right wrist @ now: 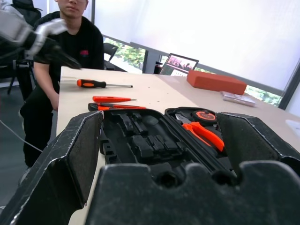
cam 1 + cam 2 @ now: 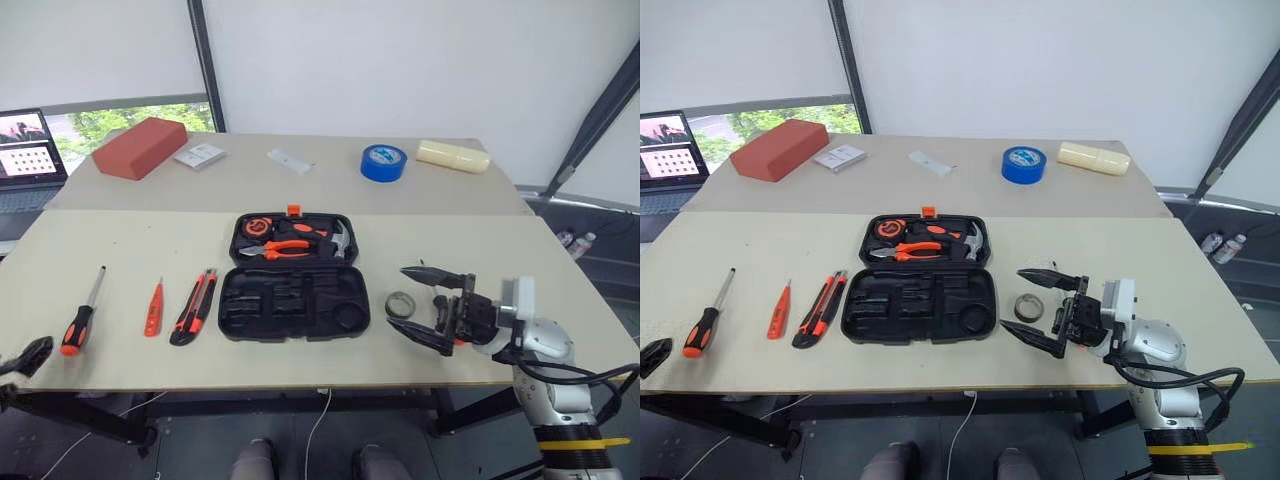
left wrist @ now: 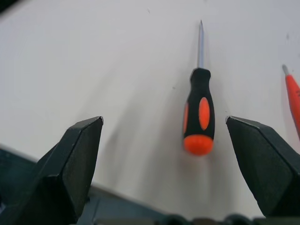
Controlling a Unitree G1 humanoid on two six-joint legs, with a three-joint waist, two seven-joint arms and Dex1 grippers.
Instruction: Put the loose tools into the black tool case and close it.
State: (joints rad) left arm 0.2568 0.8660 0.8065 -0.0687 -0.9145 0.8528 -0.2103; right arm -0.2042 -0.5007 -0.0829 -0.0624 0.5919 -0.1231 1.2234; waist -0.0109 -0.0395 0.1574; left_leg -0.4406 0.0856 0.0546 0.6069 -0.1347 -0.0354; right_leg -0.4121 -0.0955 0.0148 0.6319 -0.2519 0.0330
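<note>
Black tool case (image 2: 294, 278) lies open mid-table.
Your right gripper (image 2: 428, 307), jaws spread and empty, flanks the small tape roll (image 2: 400, 304) beside its right edge; the left gripper (image 3: 183, 154), released, frames a screwdriver (image 2: 80, 315) well left.

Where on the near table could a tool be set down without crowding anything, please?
Bare stretches lie between the screwdriver and the table's left edge, and right of the open case, behind the right gripper. Crowded: tester pen and knife beside the case.
</note>
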